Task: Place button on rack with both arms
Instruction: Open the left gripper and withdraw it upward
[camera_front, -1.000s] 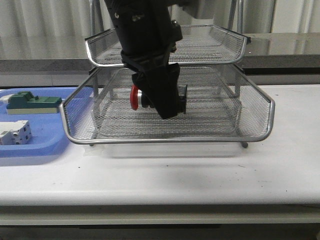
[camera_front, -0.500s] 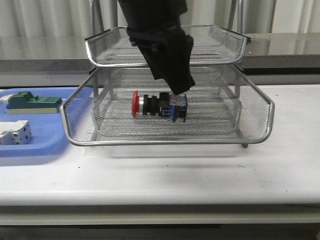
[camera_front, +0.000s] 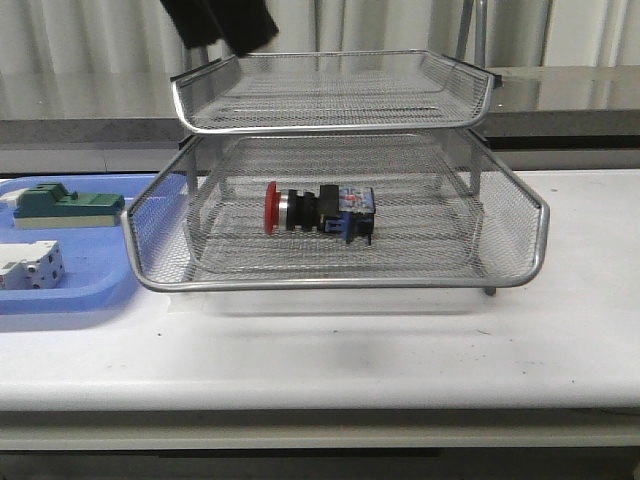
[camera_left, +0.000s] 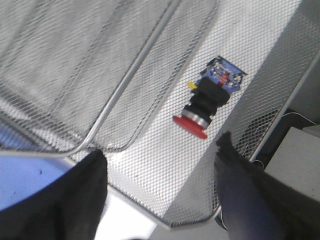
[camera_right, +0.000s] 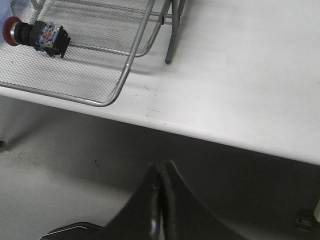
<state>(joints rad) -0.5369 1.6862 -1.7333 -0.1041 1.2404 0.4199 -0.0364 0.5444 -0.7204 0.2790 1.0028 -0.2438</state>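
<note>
The button (camera_front: 318, 211) lies on its side on the mesh floor of the rack's (camera_front: 340, 275) lower visible tier, about midway between that tier's left and right walls. Its red cap points toward the left edge of the desk and its blue rear block toward the right edge, with the silver collar and black body between them. Nothing touches it. The left wrist view shows the button (camera_left: 208, 97) free on the mesh, with the left gripper (camera_left: 160, 192) above the tier, its two dark fingers (camera_left: 82, 192) spread wide apart and empty, one to each side of the tier's chrome left rim. In the front view only a dark piece of the left arm (camera_front: 220, 20) shows, above the left back corner of the upper tier.

The right gripper (camera_right: 161, 200) hangs off the front edge of the desk, its fingers pressed together with nothing between them; from there the button (camera_right: 35, 32) is seen well apart, inside the rack (camera_right: 125, 75).

At the left edge of the desk sits a blue tray (camera_front: 70, 300) just beside the rack, holding a green-and-cream block (camera_front: 65, 205) toward the back and a white block (camera_front: 30, 265) nearer the front
</note>
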